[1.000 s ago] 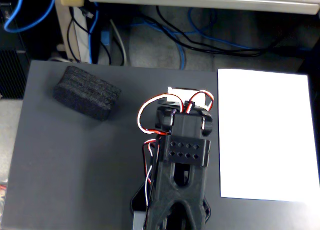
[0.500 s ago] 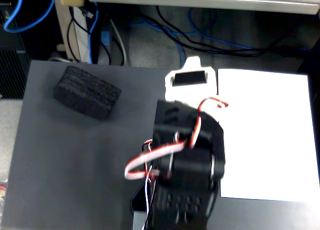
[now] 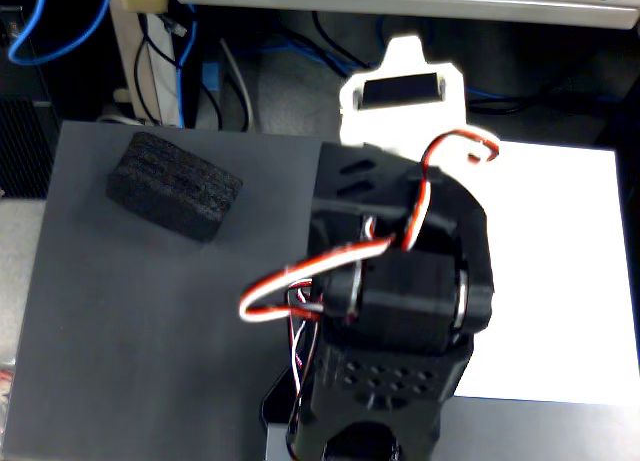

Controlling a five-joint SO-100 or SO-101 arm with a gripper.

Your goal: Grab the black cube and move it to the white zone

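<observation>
Claw: I can't see it in the fixed view. The black arm [image 3: 400,311] fills the lower middle of frame, with the white part [image 3: 405,91] at the top end. The fingers don't show from this angle, so I can't tell whether they're spread or closed, or whether they hold anything. Nothing looks carried.

The black cube [image 3: 174,186] sits upper left on the dark grey tabletop [image 3: 130,341], well apart from the arm and clear of it. From the arm's upper end it lies to the left in this view and slightly lower. Its long axis runs diagonally, upper left to lower right.

The white zone [image 3: 560,271] is on the opposite side, right of the arm and partly hidden behind it. The cube is nowhere near it.

Cube look: charcoal, spongy, oblong with rounded corners and faint ridges across the top. My guess is it compresses under grip, so I'd close across the short side.
</observation>
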